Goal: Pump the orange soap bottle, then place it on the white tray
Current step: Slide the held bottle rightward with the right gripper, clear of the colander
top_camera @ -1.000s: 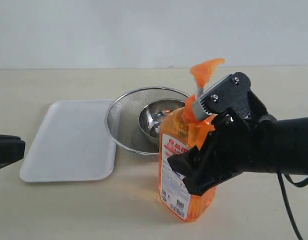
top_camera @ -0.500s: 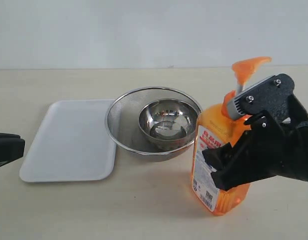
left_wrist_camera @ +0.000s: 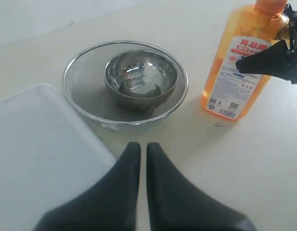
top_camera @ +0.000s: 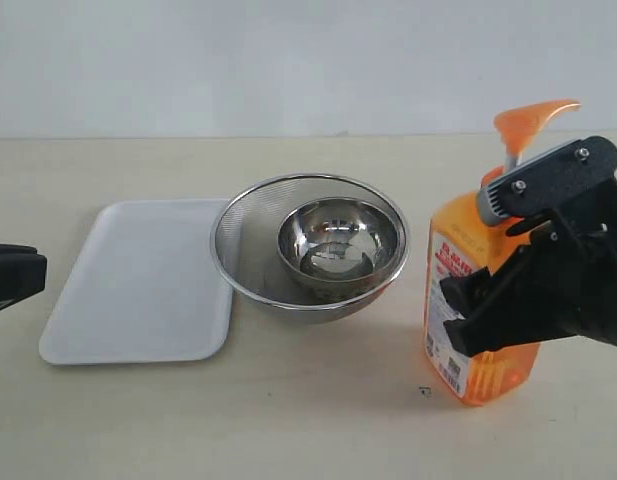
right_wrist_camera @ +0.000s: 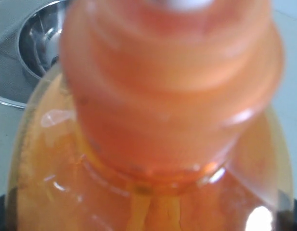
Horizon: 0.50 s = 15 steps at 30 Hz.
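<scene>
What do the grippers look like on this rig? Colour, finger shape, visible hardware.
Both are matte black. The right gripper has an angular, faceted body; one finger carries a grey ribbed pad and two silver screws. The left gripper shows two smooth fingers tapering to narrow tips. No markings visible.

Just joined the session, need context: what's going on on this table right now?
The right gripper has its jaws closed around the body of the orange soap bottle, holding it upright at the right of the table, beside the mesh bowl with a smaller steel bowl inside. The bottle is not on the white tray yet; the tray lies on the other side of the bowls. The left gripper is shut and empty, near the tray.
</scene>
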Each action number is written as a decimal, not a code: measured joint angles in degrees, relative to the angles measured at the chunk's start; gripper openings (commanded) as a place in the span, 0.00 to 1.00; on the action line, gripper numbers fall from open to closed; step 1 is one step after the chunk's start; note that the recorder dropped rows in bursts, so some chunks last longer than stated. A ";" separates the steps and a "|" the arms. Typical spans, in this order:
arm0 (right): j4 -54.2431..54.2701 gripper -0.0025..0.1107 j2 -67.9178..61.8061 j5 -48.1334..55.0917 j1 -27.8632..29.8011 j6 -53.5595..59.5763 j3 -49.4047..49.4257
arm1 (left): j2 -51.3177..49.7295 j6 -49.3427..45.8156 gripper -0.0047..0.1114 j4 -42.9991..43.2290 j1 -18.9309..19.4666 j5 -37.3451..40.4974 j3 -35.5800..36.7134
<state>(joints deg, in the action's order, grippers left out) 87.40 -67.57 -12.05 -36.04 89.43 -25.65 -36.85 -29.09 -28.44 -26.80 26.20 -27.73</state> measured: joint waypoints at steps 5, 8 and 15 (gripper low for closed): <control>0.00 0.02 0.00 -1.49 0.00 0.13 -0.10 | 0.00 -0.04 0.08 -0.20 0.00 -0.67 0.00; 0.00 0.02 -0.13 -2.07 0.00 0.38 -0.63 | 0.00 -0.04 0.08 -0.20 0.00 -0.75 0.00; -1.13 0.02 -0.67 -2.94 0.00 0.38 -2.38 | 0.00 -0.04 0.08 -0.40 0.00 -0.79 0.00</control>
<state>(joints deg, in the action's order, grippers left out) 86.27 -68.25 -14.99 -36.04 89.82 -28.03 -36.85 -29.13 -28.84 -26.80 25.41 -27.73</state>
